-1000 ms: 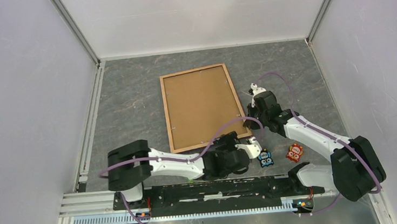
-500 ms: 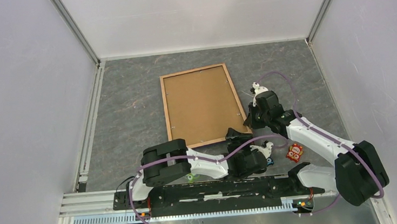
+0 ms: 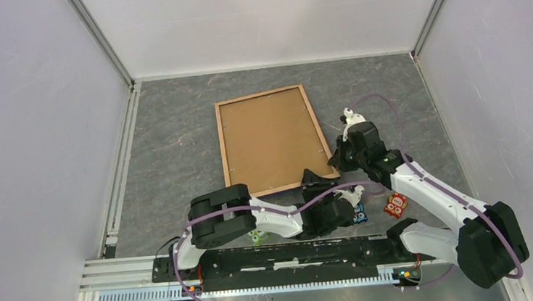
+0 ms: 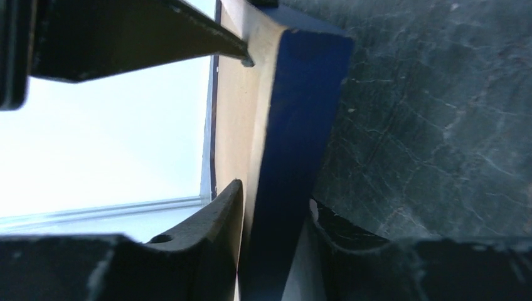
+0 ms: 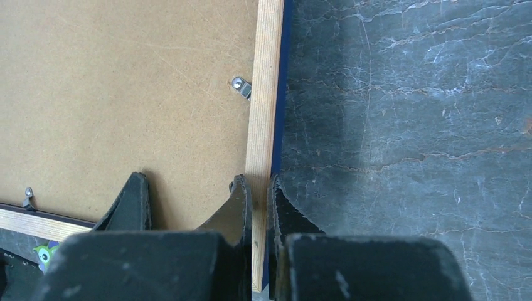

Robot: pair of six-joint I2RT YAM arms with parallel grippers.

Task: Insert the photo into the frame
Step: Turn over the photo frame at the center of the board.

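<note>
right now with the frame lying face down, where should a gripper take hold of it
The frame lies back up, one corner raised, so grip a thin side rail, coming from the outer edge with one finger over the backing board and one outside. Only that narrow raised rail fits between jaws, as the right gripper shows.

Grey marbled tabletop (image 3: pixel 174 129) enclosed by plain white walls (image 3: pixel 30 142).

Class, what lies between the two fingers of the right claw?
A rail of the frame; the right claw pinches that pale wooden strip, as the right wrist view shows.
</note>
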